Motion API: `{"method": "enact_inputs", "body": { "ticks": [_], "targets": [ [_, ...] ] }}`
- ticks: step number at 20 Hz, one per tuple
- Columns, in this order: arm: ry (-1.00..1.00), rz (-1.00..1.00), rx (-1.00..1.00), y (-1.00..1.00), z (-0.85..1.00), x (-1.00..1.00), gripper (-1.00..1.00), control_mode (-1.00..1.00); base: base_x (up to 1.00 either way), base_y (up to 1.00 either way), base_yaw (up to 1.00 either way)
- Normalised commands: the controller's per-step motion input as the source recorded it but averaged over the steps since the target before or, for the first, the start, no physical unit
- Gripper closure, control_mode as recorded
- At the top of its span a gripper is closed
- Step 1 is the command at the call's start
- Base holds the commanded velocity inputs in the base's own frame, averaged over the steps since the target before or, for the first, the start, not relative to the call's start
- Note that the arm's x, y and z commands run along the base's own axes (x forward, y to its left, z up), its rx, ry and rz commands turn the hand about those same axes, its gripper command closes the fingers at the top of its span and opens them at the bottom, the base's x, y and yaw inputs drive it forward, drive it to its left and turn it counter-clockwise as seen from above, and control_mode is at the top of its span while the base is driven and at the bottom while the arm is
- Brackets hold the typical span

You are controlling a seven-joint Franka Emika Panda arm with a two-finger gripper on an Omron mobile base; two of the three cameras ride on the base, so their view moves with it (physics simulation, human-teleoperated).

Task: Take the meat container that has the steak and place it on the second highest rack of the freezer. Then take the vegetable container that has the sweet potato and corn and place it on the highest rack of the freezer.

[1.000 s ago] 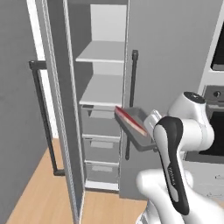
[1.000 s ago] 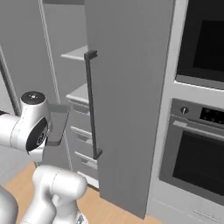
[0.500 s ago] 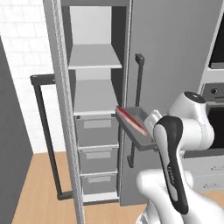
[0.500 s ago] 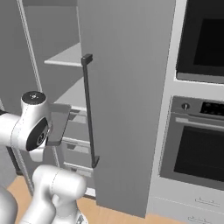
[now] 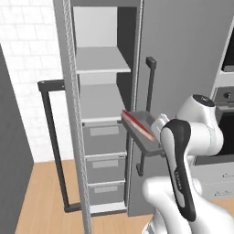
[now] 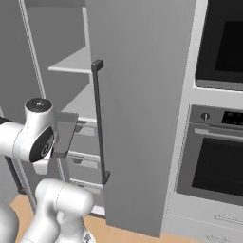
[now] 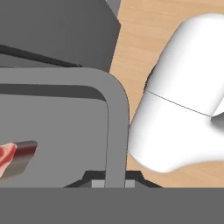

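Observation:
My gripper (image 7: 114, 180) is shut on the rim of the grey meat container (image 7: 116, 127), and the red steak (image 7: 9, 158) lies inside it. In the left base view the meat container (image 5: 145, 132) with the steak (image 5: 137, 125) hangs tilted in front of the open freezer (image 5: 103, 114), right of its shelves. The highest rack (image 5: 98, 61) and the second rack (image 5: 98, 104) are both bare. From the right base view the container (image 6: 66, 134) shows edge-on beside my arm. The vegetable container is out of view.
Three grey drawers (image 5: 104, 139) sit under the racks. The open freezer door with a black bar handle (image 5: 51, 137) stands at the left. A closed grey door with its handle (image 6: 98, 118) is right of the opening, and wall ovens (image 6: 218, 161) lie further right. Wooden floor (image 5: 43, 196) lies below.
The whole picture has shifted, so the base has driven; the freezer interior now appears more head-on and closer. The container stays in the gripper in the same pose.

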Motion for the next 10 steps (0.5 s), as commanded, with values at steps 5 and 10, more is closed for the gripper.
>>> {"method": "enact_inputs", "body": {
  "ticks": [5, 10],
  "targets": [
    [0.00, 0.00, 0.00, 0.00, 0.00, 0.00, 1.00, 1.00, 0.58, 0.27, 0.08],
    [0.00, 0.00, 0.00, 0.00, 0.00, 0.00, 1.00, 1.00, 0.53, 0.36, 0.03]
  ]
}}
